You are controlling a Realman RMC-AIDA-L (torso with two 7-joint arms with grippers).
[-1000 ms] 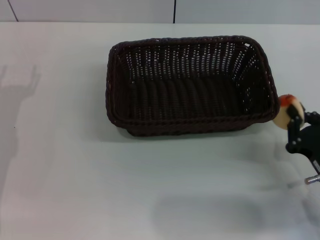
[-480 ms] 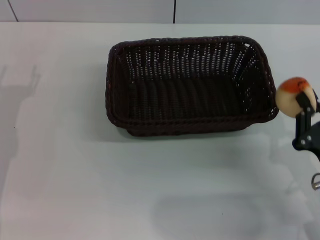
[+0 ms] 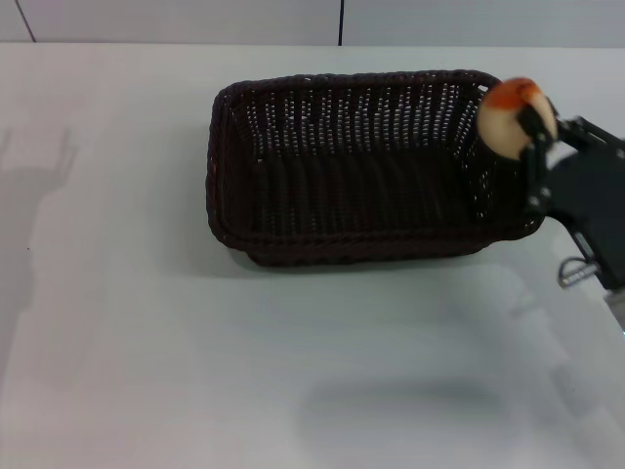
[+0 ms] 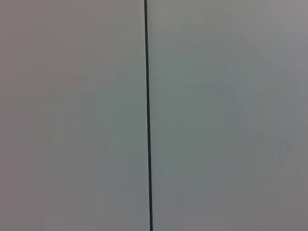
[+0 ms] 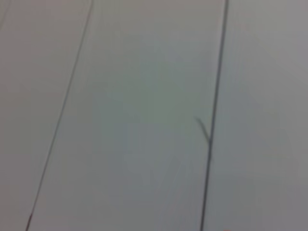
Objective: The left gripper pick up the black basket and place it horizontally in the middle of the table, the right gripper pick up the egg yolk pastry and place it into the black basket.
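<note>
The right gripper (image 3: pixel 532 132) clasped the egg yolk pastry (image 3: pixel 513 115) above the right end of the black basket (image 3: pixel 366 166), apparently poised to lower it inside. The pastry's orange patch faced up. The basket lay mid-table (image 3: pixel 146 342), long axis left to right.

Right pincer (image 3: pixel 530 125): body cut off by the head view's right edge; one finger crosses the egg yolk pastry (image 3: pixel 510 115), the other finger hidden behind it.
Black basket (image 3: pixel 361 166): right wall and far-right corner partly covered by pastry and pincer.
Left pincer: outside every view.
Both wrist views: only pale panels with dark seams; no fingers shown.
</note>
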